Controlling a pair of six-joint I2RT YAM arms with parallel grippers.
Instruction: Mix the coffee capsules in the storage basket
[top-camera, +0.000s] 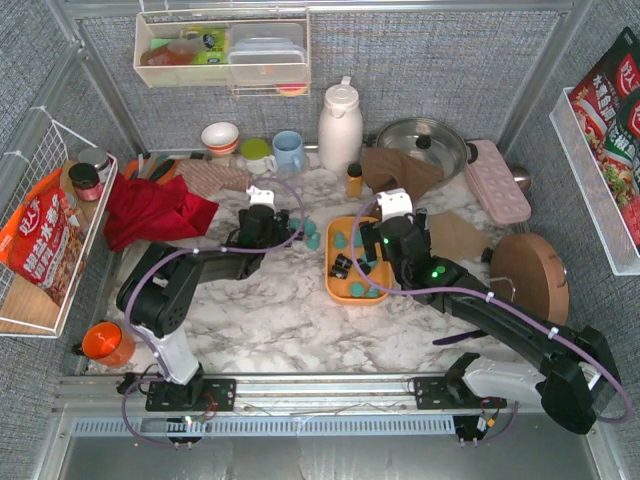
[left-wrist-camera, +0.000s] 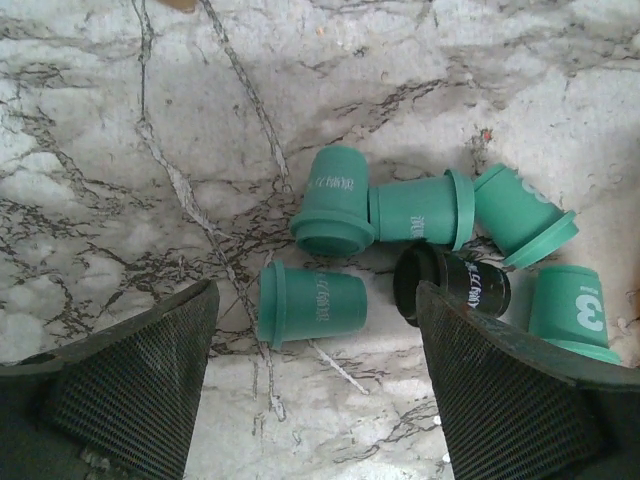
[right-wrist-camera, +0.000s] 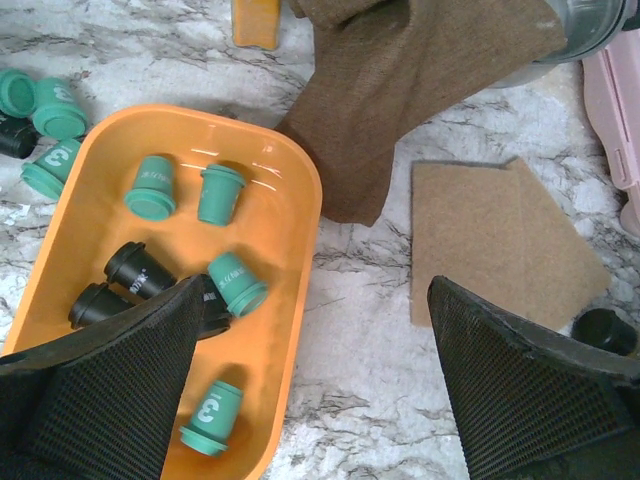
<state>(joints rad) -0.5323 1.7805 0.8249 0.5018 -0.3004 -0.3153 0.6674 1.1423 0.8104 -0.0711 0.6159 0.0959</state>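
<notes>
The orange storage basket (top-camera: 333, 287) lies mid-table and also shows in the right wrist view (right-wrist-camera: 300, 200). It holds several coffee capsules, teal ones (right-wrist-camera: 220, 192) and black ones (right-wrist-camera: 138, 268). More capsules lie loose on the marble to its left (top-camera: 305, 233): several teal (left-wrist-camera: 335, 195) and one black (left-wrist-camera: 455, 283). My left gripper (top-camera: 265, 222) is open and empty above these loose ones (left-wrist-camera: 315, 335), with a teal capsule (left-wrist-camera: 312, 303) lying between its fingers. My right gripper (top-camera: 385, 240) is open and empty over the basket's right rim (right-wrist-camera: 315, 300).
A brown cloth (right-wrist-camera: 420, 90) and a brown mat (right-wrist-camera: 500, 240) lie right of the basket. An amber bottle (top-camera: 354, 180), white jug (top-camera: 340, 125), pot (top-camera: 425, 145) and pink tray (top-camera: 497, 180) stand behind. A red cloth (top-camera: 150, 210) lies left, a round wooden board (top-camera: 530, 275) right.
</notes>
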